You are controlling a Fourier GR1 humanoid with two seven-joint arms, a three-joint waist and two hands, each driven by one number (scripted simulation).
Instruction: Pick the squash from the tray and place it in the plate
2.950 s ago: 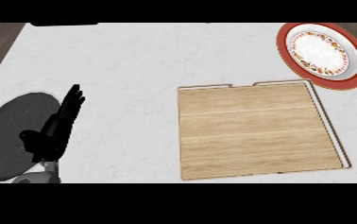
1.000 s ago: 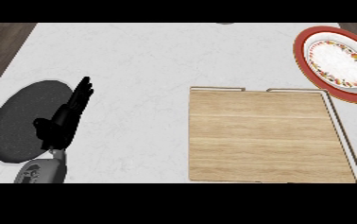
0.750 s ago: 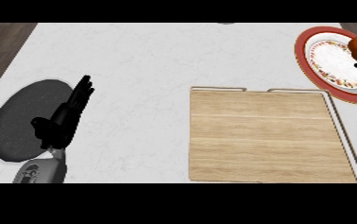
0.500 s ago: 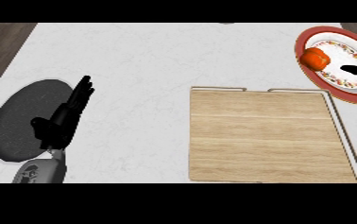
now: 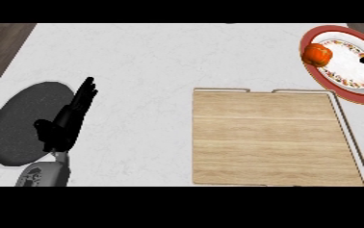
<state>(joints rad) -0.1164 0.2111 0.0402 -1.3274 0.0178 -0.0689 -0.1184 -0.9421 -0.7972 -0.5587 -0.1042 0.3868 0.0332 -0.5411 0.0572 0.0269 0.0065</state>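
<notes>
The squash [image 5: 317, 54], round and orange-red, lies on the left part of the red-rimmed plate [image 5: 318, 73] at the far right of the counter. Below and left of the plate lies the wooden tray [image 5: 266, 135], with nothing on it. My left hand [image 5: 68, 119] rests open at the left side, fingers straight and pointing up, far from the tray and the plate. Only a dark tip at the right edge, over the plate, shows of my right hand [image 5: 362, 58]; it is apart from the squash.
Under my left hand lies a dark grey round patch [image 5: 21, 126] on the white counter [image 5: 156, 78]. A brown strip [image 5: 10, 37] borders the counter at the top left.
The squash came onto the plate from the right and now lies further left on it. My right hand has drawn back to the right edge. The left hand stayed still.
</notes>
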